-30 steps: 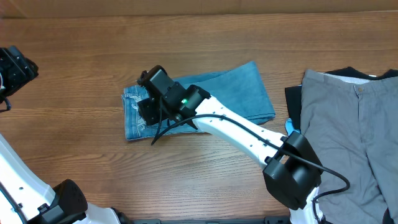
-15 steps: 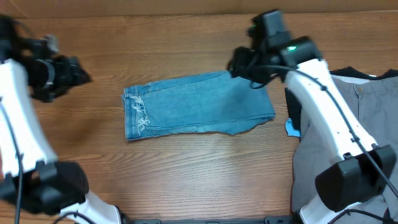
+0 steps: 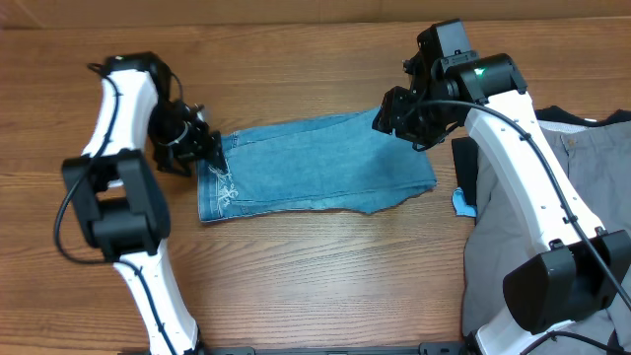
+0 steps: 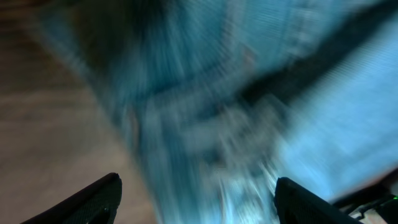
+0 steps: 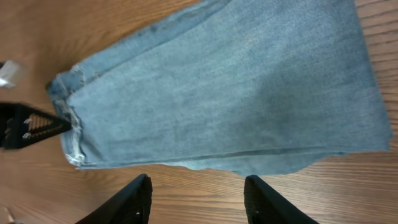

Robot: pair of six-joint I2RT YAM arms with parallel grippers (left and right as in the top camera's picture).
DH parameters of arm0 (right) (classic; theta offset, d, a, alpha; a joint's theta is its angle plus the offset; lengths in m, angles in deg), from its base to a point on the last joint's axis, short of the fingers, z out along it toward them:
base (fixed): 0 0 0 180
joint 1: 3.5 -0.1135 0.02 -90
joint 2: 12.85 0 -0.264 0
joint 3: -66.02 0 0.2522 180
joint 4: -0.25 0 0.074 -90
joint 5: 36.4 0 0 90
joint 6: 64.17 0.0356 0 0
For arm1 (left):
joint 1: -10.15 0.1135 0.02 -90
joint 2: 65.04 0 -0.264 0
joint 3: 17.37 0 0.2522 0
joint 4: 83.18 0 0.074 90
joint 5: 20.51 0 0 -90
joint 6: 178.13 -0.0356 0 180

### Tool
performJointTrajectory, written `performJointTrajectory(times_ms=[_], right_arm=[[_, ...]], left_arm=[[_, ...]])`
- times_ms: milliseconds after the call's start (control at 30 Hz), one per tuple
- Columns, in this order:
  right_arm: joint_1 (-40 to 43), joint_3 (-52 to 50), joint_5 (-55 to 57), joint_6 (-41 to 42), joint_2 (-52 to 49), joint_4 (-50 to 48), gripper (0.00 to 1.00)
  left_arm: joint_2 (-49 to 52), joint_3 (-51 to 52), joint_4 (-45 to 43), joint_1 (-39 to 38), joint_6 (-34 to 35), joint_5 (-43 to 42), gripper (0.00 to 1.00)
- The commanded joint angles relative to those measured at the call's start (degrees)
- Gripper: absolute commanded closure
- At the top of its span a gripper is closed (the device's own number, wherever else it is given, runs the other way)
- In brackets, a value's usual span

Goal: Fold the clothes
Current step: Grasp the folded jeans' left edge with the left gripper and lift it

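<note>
The light blue jeans [image 3: 315, 168] lie folded in a long strip across the middle of the table, with the stitched end at the left. My left gripper [image 3: 202, 148] is at that left end, low over the cloth. Its wrist view is motion-blurred; the fingers [image 4: 198, 186] are spread wide with blue denim [image 4: 261, 106] between them. My right gripper [image 3: 396, 116] hovers over the strip's far right corner. In the right wrist view its fingers [image 5: 198, 186] are open and empty over bare wood beside the jeans [image 5: 230, 93].
A pile of grey trousers [image 3: 552, 197] on dark clothing [image 3: 465, 158] lies at the table's right side, close to the jeans' right end. A small blue scrap [image 3: 460, 203] lies at its edge. Brown wooden table [image 3: 315, 276] all round.
My left arm has swung in from the far left to the jeans' stitched end. My right gripper has gone from the left end to the right corner and risen slightly. The jeans now lie flatter.
</note>
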Motion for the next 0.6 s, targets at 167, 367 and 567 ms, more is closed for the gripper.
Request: performJointTrajectory(times_ms=[167, 367, 567], right_arm=[[0.33, 0.90, 2.56, -2.62, 0.68, 0.94, 0.48], [0.33, 0.90, 2.58, -2.60, 0.68, 1.33, 0.49], [0.33, 0.90, 2.67, -2.60, 0.68, 2.25, 0.48]], left_arm=[[9.64, 0.35, -2.10, -0.87, -1.40, 0.85, 0.37], [10.27, 0.24, -1.75, -0.81, -1.49, 1.64, 0.96], [5.95, -5.84, 7.10, 2.03, 0.26, 9.40, 0.96]])
